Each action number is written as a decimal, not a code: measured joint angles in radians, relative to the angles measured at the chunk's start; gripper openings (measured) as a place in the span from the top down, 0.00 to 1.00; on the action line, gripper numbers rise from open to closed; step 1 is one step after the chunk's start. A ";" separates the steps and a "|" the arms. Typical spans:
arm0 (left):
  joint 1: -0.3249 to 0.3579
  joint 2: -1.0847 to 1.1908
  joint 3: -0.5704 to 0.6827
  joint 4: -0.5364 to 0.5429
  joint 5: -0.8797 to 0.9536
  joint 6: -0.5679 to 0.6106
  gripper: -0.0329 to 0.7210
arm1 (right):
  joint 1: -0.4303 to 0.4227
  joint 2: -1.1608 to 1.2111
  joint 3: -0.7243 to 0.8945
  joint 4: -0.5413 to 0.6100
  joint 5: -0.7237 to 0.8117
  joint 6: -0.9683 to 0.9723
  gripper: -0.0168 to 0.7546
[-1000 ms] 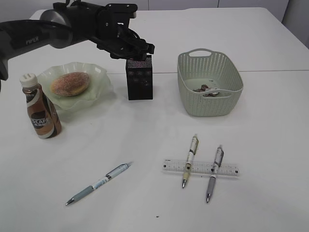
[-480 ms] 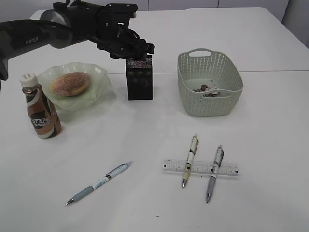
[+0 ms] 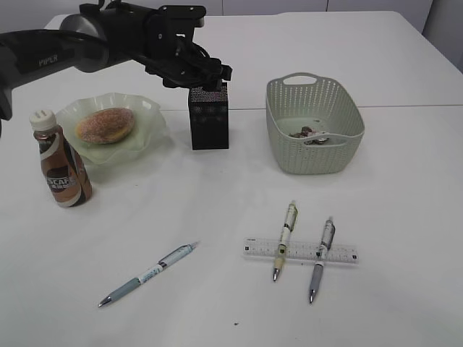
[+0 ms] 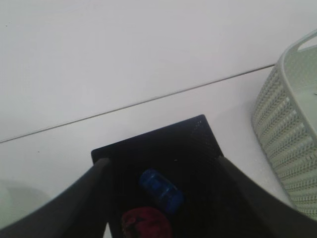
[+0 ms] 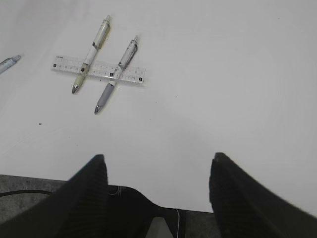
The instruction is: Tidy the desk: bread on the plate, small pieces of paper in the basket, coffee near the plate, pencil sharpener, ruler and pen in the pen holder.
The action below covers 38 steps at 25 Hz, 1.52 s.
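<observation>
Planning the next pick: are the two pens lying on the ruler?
Touching. The right wrist view shows both pens crossing over the ruler, resting on it.

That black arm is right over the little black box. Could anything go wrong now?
Possibly. The left gripper hangs very close over the pen holder, so a sideways pull might tip it, spilling the blue and red pieces inside. Later, two pens lie across the ruler; lifting the ruler first could roll them away.
</observation>
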<state>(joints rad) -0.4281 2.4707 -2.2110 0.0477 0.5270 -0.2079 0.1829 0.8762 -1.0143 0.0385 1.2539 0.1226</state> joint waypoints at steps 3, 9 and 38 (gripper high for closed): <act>0.000 0.000 0.000 0.000 0.000 0.000 0.33 | 0.000 0.000 0.000 0.000 0.000 0.000 0.36; 0.000 0.000 0.000 0.000 0.004 0.000 0.33 | 0.000 0.000 0.000 0.000 0.000 0.000 0.36; 0.000 -0.335 -0.137 -0.131 0.726 0.000 0.36 | 0.000 0.057 -0.002 0.123 0.000 -0.294 0.36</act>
<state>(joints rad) -0.4281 2.1356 -2.3484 -0.0833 1.2531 -0.2079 0.1829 0.9331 -1.0164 0.1612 1.2539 -0.1719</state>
